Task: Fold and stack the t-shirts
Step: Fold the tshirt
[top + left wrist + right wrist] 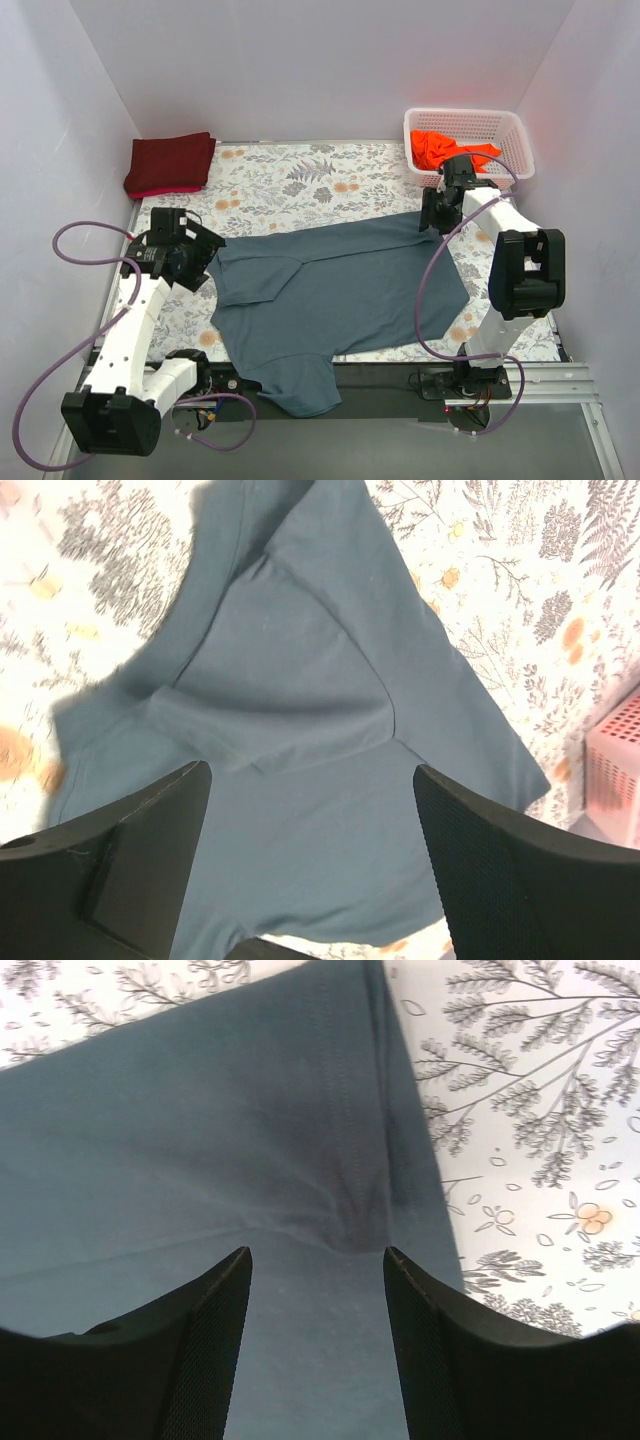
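Centrally, a slate blue-grey cotton short-sleeved t-shirt (340,290) was spread flat on the floral-patterned table cover (300,180). One of its sleeves was turned inward over the body on the left side. A lower part of it was draped over the near table edge, between the two arm bases.

The left gripper (205,258) was held at the shirt's left edge. In the left wrist view its jaws were seen spread wide (312,772), nothing was held between them, and the turned-in sleeve was seen beyond the gap. Its fingers were not touching the fabric.

The right gripper (432,222) was placed at the shirt's far right corner. In the right wrist view its jaws were also seen spread apart (316,1252) over the cloth. A small pucker in the hemmed fabric was seen just ahead of the gap, and nothing was pinched.

A dark maroon red t-shirt (170,163) was laid folded in the far left corner of the table, well apart from the blue-grey one. A bright orange t-shirt (445,150) was left crumpled inside a white plastic lattice basket (510,135) in the far right corner, just behind the right gripper
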### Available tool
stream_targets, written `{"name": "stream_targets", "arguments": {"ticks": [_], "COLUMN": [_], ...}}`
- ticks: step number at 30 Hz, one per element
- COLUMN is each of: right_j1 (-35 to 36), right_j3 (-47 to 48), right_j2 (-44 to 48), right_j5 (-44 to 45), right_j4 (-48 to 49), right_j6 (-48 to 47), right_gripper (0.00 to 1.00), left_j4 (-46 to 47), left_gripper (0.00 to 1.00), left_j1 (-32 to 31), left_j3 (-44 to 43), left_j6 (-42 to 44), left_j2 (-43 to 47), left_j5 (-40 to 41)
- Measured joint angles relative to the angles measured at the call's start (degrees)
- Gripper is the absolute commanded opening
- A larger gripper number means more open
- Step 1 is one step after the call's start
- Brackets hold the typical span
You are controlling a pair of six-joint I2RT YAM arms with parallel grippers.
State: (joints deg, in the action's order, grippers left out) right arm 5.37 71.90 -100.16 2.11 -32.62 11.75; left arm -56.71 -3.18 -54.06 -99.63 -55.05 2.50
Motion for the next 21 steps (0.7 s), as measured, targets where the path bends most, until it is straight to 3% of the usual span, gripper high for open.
{"name": "stream_targets", "arguments": {"ticks": [11, 21], "right_j1": [-1.14, -13.77], "right_j3": [-0.02, -7.72], "right_j2": [0.46, 0.46], "right_j5": [-7.34, -15.52], "right_j4": [4.20, 13.25], "right_j6": [1.20, 8.35], "right_gripper": [0.62, 0.61], "left_j4": [15.34, 25.81], "left_gripper": [0.82, 0.72], "left_j1": [0.02, 0.11], "left_j3": [2.05, 2.05], "left_j6": [11.74, 15.52], "left_j2": [-15.69, -26.71], "left_j5": [2.05, 4.76]}}
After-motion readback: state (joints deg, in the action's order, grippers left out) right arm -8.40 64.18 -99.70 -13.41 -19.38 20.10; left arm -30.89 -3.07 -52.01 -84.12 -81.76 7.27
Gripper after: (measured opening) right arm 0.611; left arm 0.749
